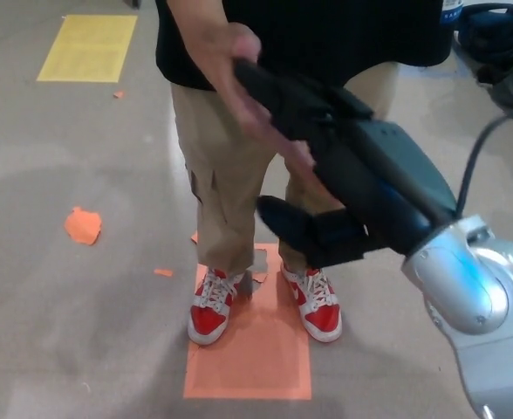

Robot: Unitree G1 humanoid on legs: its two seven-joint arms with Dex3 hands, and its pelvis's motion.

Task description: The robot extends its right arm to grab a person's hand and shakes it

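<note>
Grey floor behind; right hand point(326, 166) at frame centre, fingers spread beside the person's hand point(239, 61), ungripped, so premature closure risks pinching fingers.

Grey polished floor point(82, 332). Orange rectangular marker point(249, 353) near centre, under red-and-white sneakers point(211, 310). Yellow rectangular marker point(87, 49) far left. Torn orange scrap point(83, 226) left of centre, small orange fleck point(163, 273) nearby. Dark bags point(499, 44) far right.
</note>
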